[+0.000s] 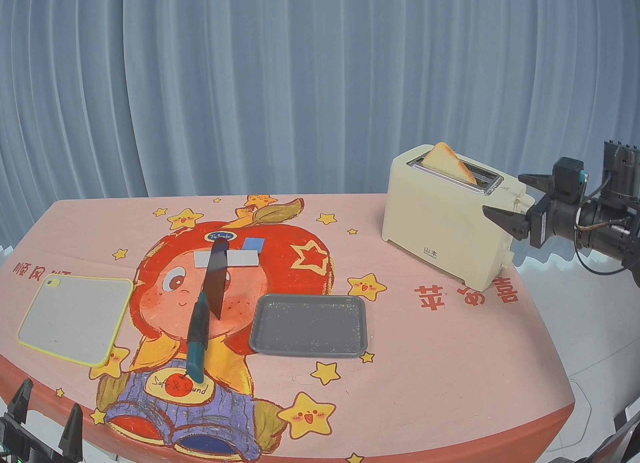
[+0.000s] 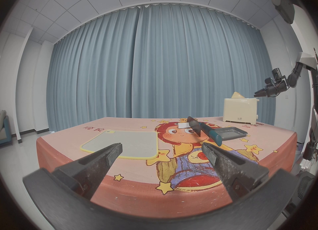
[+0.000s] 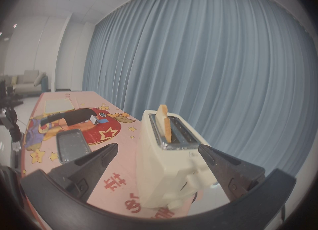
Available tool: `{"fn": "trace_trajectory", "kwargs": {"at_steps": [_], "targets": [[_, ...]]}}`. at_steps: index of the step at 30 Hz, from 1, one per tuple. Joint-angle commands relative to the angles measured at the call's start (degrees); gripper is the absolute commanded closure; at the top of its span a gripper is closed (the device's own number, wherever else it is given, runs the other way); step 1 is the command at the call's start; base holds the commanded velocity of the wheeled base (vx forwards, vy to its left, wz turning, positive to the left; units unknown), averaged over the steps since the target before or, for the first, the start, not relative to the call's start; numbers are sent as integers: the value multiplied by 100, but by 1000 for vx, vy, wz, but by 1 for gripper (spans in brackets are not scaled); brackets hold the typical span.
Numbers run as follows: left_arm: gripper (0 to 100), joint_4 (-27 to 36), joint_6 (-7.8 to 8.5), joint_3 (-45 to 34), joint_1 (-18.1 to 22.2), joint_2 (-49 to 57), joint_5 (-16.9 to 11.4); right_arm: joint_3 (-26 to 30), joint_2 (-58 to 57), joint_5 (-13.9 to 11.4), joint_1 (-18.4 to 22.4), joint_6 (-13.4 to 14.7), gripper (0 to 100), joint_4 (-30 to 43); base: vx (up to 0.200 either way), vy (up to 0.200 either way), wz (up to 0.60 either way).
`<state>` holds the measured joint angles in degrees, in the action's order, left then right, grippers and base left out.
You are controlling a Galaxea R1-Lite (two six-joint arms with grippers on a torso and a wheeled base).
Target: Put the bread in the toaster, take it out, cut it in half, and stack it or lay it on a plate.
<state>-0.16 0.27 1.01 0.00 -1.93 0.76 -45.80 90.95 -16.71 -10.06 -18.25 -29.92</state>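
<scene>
Step in hand: the toaster stage, as I judge it. The bread (image 1: 448,161) stands in a slot with its top corner poking out, and cutting and plating are not yet begun.
Right gripper (image 1: 503,194): jaws spread wide, holding nothing, level with the toaster's top.
Toaster (image 1: 440,224): just ahead of the right gripper, end-on to it. Whether a fingertip touches it I cannot tell.
Bread: ahead of the right gripper and slightly above it.
Left gripper (image 2: 161,146): wide open and empty, off the near edge of the counter (image 1: 433,364).
Cutting board (image 1: 75,318): near the left gripper, straight ahead of it.
Knife (image 1: 215,278) and plate (image 1: 308,326): beyond the board, between the two grippers.
Next move: probably back away to the right of the toaster, at its lever end, and close the jaws clear of the bread.
</scene>
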Motion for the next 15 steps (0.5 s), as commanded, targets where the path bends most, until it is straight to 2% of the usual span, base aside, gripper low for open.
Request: {"fn": "trace_trajectory", "kwargs": {"at_steps": [1,4,5,8,9,10,11,13,15], "targets": [[0,-2,0,-101,0,-10,4,493,-579,-16,-5,366,0,-5,0,0,0],[0,-2,0,-101,0,-10,4,625,-772,-7,-23,630,0,-5,0,0,0],[0,-2,0,-101,0,-10,4,643,-851,-7,-40,797,0,-5,0,0,0],[0,-2,0,-101,0,-10,4,722,-1036,1,-102,1403,0,-5,0,0,0],[0,-2,0,-101,0,-10,4,722,-1080,1,-102,1693,0,-5,0,0,0],[0,-2,0,-101,0,-10,4,722,-1089,1,-102,1728,0,-5,0,0,0],[0,-2,0,-101,0,-10,4,713,-1115,1,-93,2159,0,-5,0,0,0],[0,-2,0,-101,0,-10,4,686,-1133,1,-93,2704,0,-14,0,0,0],[0,-2,0,-101,0,-10,4,704,-1212,1,-102,2959,0,-14,0,0,0]]}}
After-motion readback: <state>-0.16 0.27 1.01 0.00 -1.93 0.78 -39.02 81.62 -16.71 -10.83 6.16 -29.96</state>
